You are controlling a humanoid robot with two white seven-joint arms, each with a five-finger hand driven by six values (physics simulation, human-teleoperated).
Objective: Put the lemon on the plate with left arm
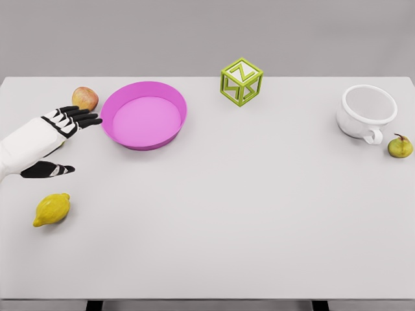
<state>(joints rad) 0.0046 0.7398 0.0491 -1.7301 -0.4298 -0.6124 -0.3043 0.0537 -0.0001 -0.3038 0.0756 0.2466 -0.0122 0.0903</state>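
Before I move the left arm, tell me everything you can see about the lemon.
The lemon is bright yellow, oval, with a small nub at its lower-left end and a smooth, slightly glossy skin. It lies on its side, tilted a little, on the white table near the front left edge. Nothing touches it but the table. The left hand hovers open above and behind it, clear of it. The pink plate sits farther back to the right.

Legible markings: one item. Letter "Z", green on white, on the top face of the open-frame letter cube (241, 81). Nothing else readable.
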